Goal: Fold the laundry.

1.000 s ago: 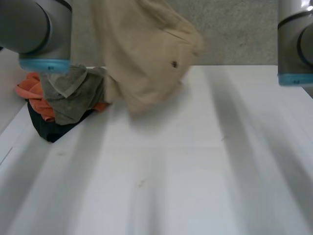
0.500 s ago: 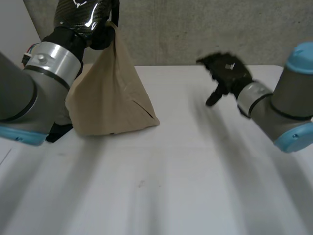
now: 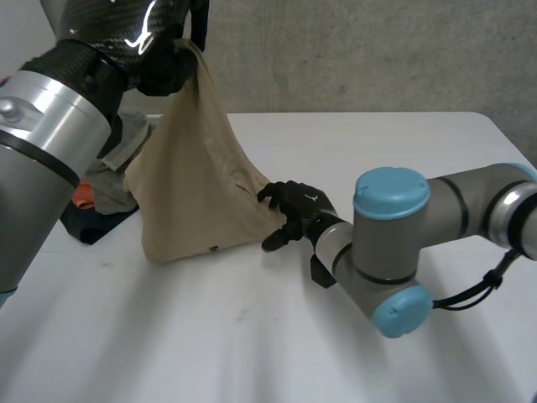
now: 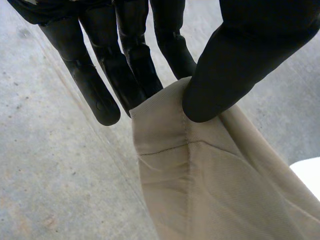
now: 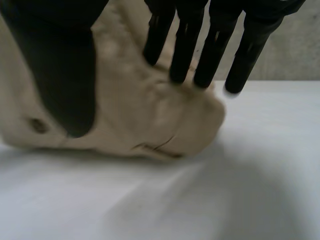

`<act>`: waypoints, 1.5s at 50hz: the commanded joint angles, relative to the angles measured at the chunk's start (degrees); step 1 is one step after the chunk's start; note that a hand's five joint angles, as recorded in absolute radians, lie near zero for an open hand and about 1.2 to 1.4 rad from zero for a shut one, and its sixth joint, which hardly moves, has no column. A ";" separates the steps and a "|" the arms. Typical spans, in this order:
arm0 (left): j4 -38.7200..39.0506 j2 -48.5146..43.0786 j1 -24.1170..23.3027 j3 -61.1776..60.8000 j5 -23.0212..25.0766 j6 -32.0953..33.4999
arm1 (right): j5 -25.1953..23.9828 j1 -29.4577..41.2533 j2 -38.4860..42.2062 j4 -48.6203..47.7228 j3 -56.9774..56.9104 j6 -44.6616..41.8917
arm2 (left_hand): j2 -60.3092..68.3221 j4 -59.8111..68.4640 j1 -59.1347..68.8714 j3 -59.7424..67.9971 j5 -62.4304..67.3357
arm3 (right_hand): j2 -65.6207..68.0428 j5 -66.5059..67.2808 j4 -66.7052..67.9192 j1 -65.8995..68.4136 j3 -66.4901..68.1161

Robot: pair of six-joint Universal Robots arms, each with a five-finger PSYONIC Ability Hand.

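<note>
A beige garment (image 3: pixel 197 193) hangs in a cone from my left hand (image 3: pixel 164 63), and its lower edge rests on the white table (image 3: pixel 252 344). In the left wrist view the thumb (image 4: pixel 235 65) presses a seamed edge of the garment (image 4: pixel 200 190) against the fingers. My right hand (image 3: pixel 294 210) is at the garment's lower right corner. In the right wrist view its straight fingers (image 5: pixel 185 45) touch the top of that corner (image 5: pixel 150 115) while the thumb (image 5: pixel 60 65) stands apart on the near side, so the hand is open.
A pile of other laundry (image 3: pixel 105 189), grey, orange and black, lies at the table's left side behind the hanging garment. A grey wall rises beyond the table's far edge. The right arm (image 3: pixel 394 252) lies low across the table's middle right.
The garment has stopped swinging and its bottom has settled on the table. My right hand came in from the right to the garment's lower right corner. The left hand keeps its hold.
</note>
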 commanded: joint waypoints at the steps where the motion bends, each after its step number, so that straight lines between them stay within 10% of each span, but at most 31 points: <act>1: -1.01 2.93 0.24 -0.88 -1.05 -0.14 | 3.30 0.55 3.31 1.02 -3.23 -1.58 | 11.31 11.26 13.75 11.76 13.05 | 41.96 42.34 42.51 43.69 42.36; 11: -7.95 4.07 5.51 0.26 -1.14 -0.14 | 2.42 -8.93 -14.51 2.25 0.11 -11.14 | 11.31 11.26 13.75 11.76 13.05 | 42.02 42.41 42.57 43.75 42.43; 26: -27.73 2.41 10.97 -0.87 5.10 -1.63 | -16.21 -22.21 -32.82 23.95 -4.38 -34.26 | 11.31 11.26 13.75 11.76 13.05 | 42.02 42.41 42.57 43.75 42.43; 41: -12.54 -21.67 5.17 6.66 -3.16 1.62 | -7.08 -18.70 -17.00 22.92 -2.79 -48.78 | 11.31 11.26 13.75 11.76 13.05 | 42.02 42.41 42.57 43.75 42.43; 58: 19.28 -23.00 4.29 34.28 -7.90 -9.36 | 3.91 -16.23 -23.23 -32.19 -9.12 -31.64 | 11.31 11.26 13.75 11.76 13.05 | 42.02 42.41 42.57 43.75 42.43; 75: 13.05 -17.46 3.76 -4.90 1.41 -8.23 | -5.84 -16.23 -23.59 -12.87 15.74 -37.17 | 11.31 11.26 13.75 11.76 13.05 | 42.02 42.41 42.57 43.75 42.43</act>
